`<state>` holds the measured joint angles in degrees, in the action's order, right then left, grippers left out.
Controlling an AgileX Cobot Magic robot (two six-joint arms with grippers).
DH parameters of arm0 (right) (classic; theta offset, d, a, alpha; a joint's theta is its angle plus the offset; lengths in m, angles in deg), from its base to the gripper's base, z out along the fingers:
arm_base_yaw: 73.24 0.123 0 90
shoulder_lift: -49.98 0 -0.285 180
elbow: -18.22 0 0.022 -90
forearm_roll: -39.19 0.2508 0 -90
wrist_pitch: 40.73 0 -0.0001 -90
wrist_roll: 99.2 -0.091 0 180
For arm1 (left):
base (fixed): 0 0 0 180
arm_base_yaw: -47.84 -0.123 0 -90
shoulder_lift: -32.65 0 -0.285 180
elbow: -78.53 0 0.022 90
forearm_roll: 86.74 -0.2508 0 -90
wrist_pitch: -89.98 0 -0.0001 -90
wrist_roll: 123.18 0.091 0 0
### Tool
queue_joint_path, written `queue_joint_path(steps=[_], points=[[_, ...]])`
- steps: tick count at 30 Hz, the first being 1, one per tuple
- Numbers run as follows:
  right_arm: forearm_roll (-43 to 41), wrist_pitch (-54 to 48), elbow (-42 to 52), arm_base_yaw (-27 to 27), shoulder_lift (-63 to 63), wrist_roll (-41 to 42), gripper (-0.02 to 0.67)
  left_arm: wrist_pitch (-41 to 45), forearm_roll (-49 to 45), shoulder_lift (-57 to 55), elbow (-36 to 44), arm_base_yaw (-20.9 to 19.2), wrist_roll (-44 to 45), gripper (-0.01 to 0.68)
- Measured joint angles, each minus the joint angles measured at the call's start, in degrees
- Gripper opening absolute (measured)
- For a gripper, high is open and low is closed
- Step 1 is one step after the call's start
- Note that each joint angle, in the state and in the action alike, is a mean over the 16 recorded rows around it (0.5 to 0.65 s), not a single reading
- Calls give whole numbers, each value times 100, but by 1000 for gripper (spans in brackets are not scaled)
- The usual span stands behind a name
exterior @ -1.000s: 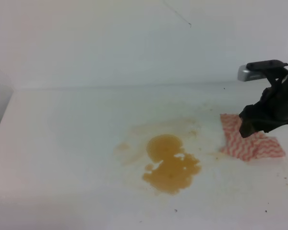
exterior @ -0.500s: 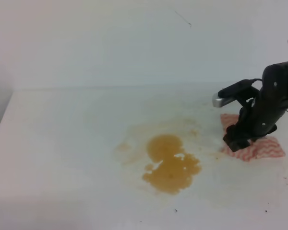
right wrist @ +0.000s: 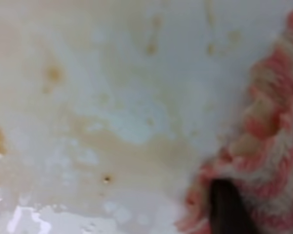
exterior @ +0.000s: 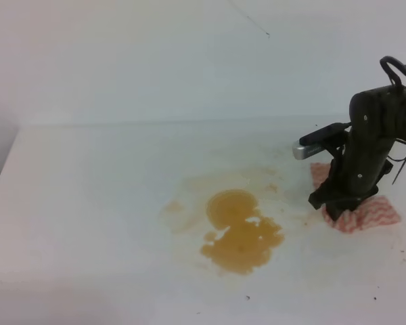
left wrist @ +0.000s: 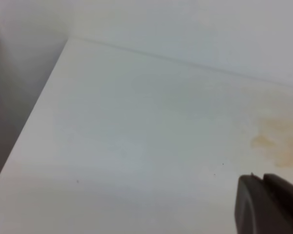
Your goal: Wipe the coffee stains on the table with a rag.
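While the right gripper point(exterior: 336, 205) is pressing down on the left part of the rag point(exterior: 369, 211), its black body is covering the fingertips in the high view, so whether the jaws are apart or clamped on the cloth cannot be told. In the right wrist view one dark finger point(right wrist: 228, 207) is showing at the bottom edge, sitting against the bunched red-and-white rag point(right wrist: 263, 151), with the cloth rumpling up around it. The arm is standing almost upright over the rag, and its silver-ended wrist camera point(exterior: 311, 143) is sticking out to the left.

The rag is lying on the right side of the table point(exterior: 88, 203), well apart from the main stain point(exterior: 240, 230). That amber-brown blotch is sitting near the table's middle, irregular in outline, with paler yellowish smears trailing up and to the left of it and toward the rag. In the right wrist view those faint smears point(right wrist: 112, 141) are spreading over the wet white surface just beside the rag's edge.

The left gripper point(left wrist: 268, 204) is showing only as a dark corner at the lower right of its own wrist view, and its jaws cannot be made out. It is hanging over bare table point(left wrist: 136, 136), with a pale edge of the stain point(left wrist: 278, 146) lying beyond it at the right.
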<state>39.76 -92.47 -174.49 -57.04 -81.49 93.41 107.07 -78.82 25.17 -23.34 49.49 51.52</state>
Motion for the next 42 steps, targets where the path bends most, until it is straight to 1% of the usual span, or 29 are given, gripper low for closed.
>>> queue_joint_path(steps=[6,8,10,16,31,42], points=[[617,-373,-211,17,-147,292,49,0,-1,-31,-46,0,0,0],[851,-439,-248,37,-160,388,18,0,-1,-31,-61,0,0,0],[1079,-487,-277,72,-165,483,1,0,-1,-31,-61,0,0,0],[1560,-475,-318,288,-184,617,-1,-5,-1,-31,-76,0,0,0],[1813,-93,-319,1215,-329,379,-1,-5,-1,-31,-76,0,0,0],[2159,-48,-331,1624,-509,357,-2,10,-2,-31,-91,0,5,0]])
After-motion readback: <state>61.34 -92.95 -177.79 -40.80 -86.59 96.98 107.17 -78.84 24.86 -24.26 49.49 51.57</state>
